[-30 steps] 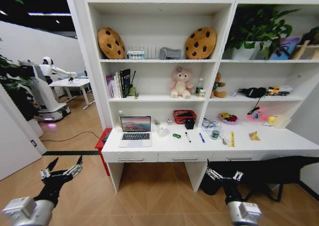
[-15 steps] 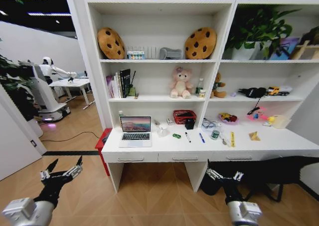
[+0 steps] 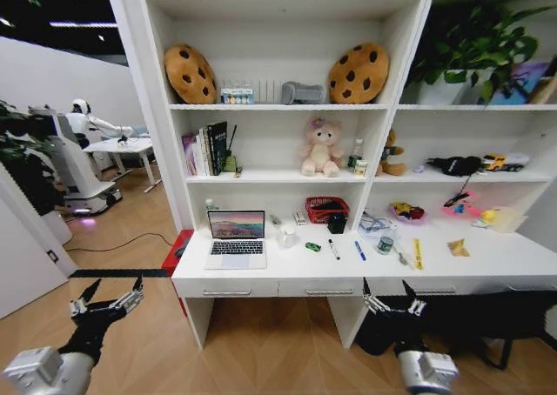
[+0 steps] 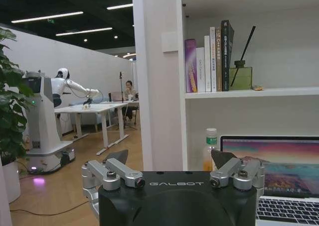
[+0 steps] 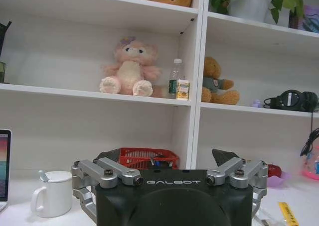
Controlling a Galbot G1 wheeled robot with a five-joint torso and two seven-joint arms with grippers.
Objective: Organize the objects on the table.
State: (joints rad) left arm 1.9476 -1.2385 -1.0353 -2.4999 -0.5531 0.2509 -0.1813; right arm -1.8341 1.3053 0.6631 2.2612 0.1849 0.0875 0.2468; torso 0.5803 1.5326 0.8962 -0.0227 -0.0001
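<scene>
The silver laptop (image 3: 236, 237) stands open at the left end of the white table (image 3: 487, 260). To its right lie a tiny green toy (image 3: 312, 247), a black marker (image 3: 333, 250), a blue marker (image 3: 359, 251) and a green-lidded jar (image 3: 385, 245). My left gripper (image 3: 109, 301) hangs open and empty, low, short of the table's left end. My right gripper (image 3: 393, 304) is open too, below the drawer fronts near the middle. The left wrist view shows the left gripper (image 4: 169, 159) facing the wall edge left of the laptop (image 4: 279, 176). The right gripper (image 5: 169, 156) faces the shelving.
A white mug (image 3: 287, 237) and a red wire basket (image 3: 326, 209) stand behind the small items. A yellow strip (image 3: 418, 254) and toys lie further right. Shelves above hold books (image 3: 207, 147) and plush toys. Another robot (image 3: 74, 156) stands far left; a black chair (image 3: 487, 312) sits under the table's right side.
The whole head view has shifted, so the camera moved a little nearer the shelving. Both grippers keep the same open pose. Nothing on the table has moved.
</scene>
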